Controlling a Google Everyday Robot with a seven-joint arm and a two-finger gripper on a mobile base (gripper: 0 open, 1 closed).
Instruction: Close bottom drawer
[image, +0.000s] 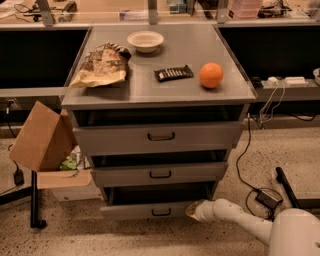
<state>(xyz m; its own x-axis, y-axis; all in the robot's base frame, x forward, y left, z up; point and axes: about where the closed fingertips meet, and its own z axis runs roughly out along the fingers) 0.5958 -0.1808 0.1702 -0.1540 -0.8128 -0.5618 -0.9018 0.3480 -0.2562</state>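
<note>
The bottom drawer (145, 210) sits at the foot of the grey bench (150, 92), pulled out a little, as are the two taller drawers above it. The gripper (193, 210) is low by the floor, at or touching the right end of that drawer's front, well right of its small dark handle (161, 212); whether it is spread or closed I cannot tell. The likeliest trouble is an off-centre push: force at the right corner could skew the tray so that it binds half shut. The tip could also slide off the corner into the gap beside the frame. A hard shove might jolt the bench and set the orange (211, 75) rolling.
</note>
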